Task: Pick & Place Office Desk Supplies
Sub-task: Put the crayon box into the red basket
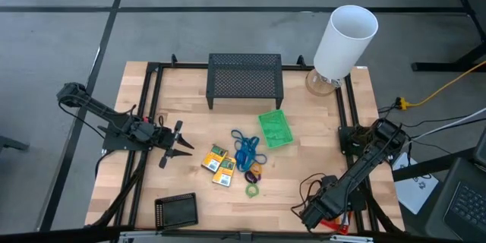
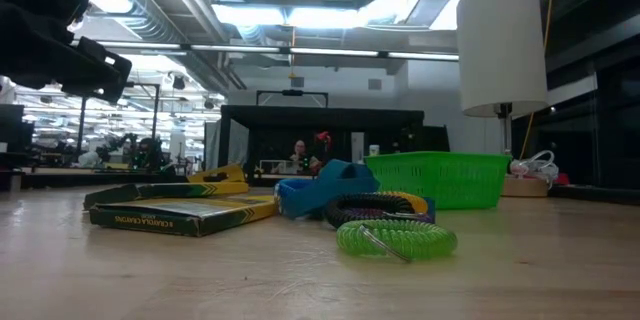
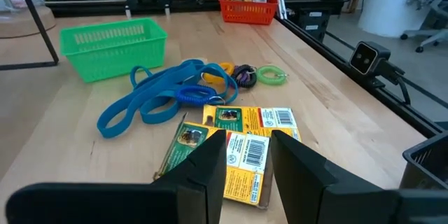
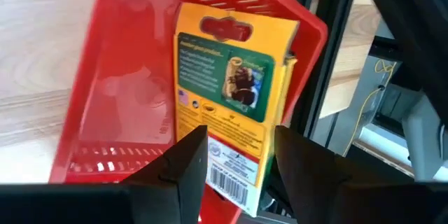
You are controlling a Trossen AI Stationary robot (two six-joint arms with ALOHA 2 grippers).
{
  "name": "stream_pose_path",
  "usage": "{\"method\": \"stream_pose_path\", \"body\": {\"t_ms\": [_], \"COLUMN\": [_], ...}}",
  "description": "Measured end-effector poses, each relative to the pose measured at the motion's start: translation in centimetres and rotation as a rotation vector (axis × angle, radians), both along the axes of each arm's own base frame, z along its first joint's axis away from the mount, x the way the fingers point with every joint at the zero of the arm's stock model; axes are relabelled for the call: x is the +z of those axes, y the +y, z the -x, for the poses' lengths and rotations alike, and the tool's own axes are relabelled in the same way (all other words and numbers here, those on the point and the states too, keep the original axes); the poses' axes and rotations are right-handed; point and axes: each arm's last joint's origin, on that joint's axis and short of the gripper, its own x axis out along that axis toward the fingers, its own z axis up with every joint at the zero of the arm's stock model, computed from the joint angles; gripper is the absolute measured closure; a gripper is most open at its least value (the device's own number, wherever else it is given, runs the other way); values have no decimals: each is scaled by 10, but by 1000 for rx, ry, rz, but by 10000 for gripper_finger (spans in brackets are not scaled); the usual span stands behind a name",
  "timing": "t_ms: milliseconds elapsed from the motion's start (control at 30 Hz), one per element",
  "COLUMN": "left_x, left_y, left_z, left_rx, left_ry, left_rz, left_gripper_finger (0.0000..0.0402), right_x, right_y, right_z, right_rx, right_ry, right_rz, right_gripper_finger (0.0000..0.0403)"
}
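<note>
Your left end effector [image 1: 184, 147] hovers open and empty just beside the flat yellow-and-green card packs [image 1: 217, 164] on the wooden table [image 1: 304, 167]. Your right end effector [image 4: 236, 155] hangs open over the red plastic basket [image 4: 133, 98] at the table's near right corner, holding nothing; one yellow-and-green pack [image 4: 227, 91] lies in that basket.

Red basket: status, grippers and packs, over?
Right gripper open over red basket, one pack inside. Left gripper open, facing table packs. Nothing blocking.
</note>
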Motion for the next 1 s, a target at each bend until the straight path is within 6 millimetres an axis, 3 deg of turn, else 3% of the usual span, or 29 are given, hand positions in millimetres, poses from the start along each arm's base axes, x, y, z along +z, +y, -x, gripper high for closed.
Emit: {"method": "stream_pose_path", "body": {"t_ms": [433, 1000], "left_x": [-2, -2], "left_y": [0, 0], "left_z": [1, 1], "left_rx": [3, -1], "left_ry": [26, 19], "left_rz": [-3, -16], "left_gripper_finger": [290, 290], "right_x": [-3, -7], "right_y": [10, 2], "right_z": [11, -4], "right_rx": [12, 24], "right_ry": [40, -79], "right_rz": [-4, 34], "right_gripper_finger": [237, 237]}}
